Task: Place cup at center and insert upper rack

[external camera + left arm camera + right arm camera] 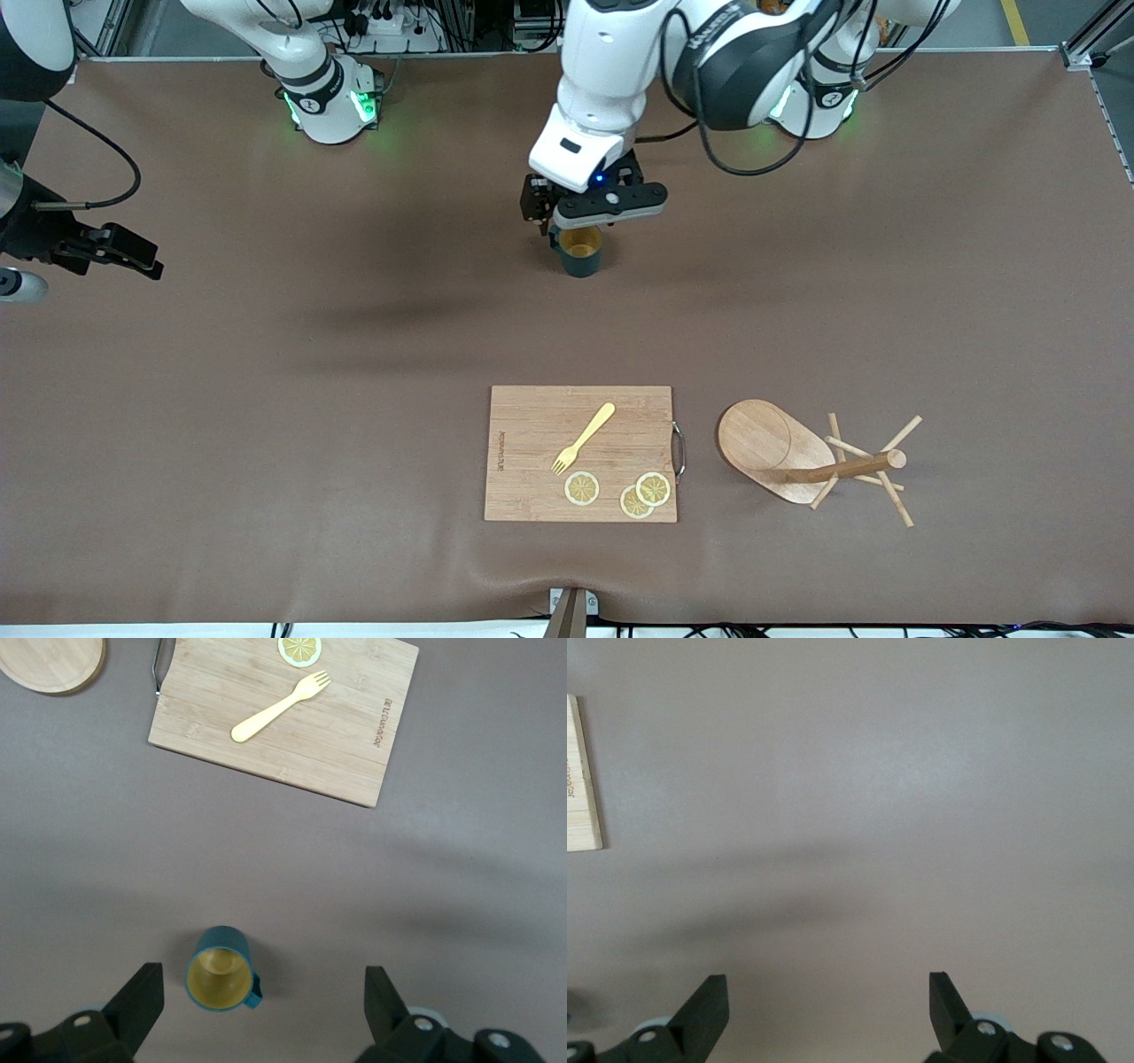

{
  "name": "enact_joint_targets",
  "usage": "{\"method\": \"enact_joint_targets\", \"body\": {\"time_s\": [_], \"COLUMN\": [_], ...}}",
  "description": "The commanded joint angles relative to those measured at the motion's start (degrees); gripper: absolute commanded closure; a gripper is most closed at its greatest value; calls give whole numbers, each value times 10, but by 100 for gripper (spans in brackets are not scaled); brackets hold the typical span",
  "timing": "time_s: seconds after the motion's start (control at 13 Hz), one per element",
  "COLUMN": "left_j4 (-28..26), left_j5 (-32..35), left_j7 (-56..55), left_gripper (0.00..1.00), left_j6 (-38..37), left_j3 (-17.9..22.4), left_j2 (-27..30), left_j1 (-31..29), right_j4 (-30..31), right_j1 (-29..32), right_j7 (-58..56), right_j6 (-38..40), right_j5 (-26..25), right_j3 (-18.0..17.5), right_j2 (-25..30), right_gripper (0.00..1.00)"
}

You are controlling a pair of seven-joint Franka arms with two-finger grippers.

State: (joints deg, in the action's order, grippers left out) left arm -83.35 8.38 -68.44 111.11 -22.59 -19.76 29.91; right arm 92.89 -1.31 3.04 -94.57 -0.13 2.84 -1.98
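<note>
The cup (582,253) is a dark teal mug with a yellowish inside, standing upright on the brown table mat, farther from the front camera than the cutting board. My left gripper (578,229) hangs over it, open. In the left wrist view the cup (221,968) lies between the spread fingertips of the left gripper (262,997), closer to one finger (142,999). The upper rack (797,456), a wooden mug tree, stands upright beside the board, toward the left arm's end; its oval base (51,663) shows. My right gripper (133,257) waits open at the right arm's end, over bare mat (828,1001).
A wooden cutting board (580,452) lies near the front edge, carrying a yellow fork (585,436) and three lemon slices (582,488). The board (283,718) with its fork (279,707) shows in the left wrist view, and the board's edge (583,771) in the right wrist view.
</note>
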Motion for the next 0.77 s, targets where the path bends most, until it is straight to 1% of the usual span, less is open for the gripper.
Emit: {"method": "enact_joint_targets", "body": {"time_s": [0.0,0.69], "left_j4": [12,14], "left_j5": [30,102], "left_j7": [-60,-215], "left_gripper": [0,0], "left_j6": [2,3], "left_j3": [4,6], "left_j2": [-12,-48], "left_j1": [24,76], "right_j4": [9,10], "right_j1": [12,12], "right_j7": [0,0], "right_j6": [-15,-12], "right_j5": [-8,-8], "right_j3": [-10,-10], "right_j2": [4,3], "right_gripper": [0,0]}}
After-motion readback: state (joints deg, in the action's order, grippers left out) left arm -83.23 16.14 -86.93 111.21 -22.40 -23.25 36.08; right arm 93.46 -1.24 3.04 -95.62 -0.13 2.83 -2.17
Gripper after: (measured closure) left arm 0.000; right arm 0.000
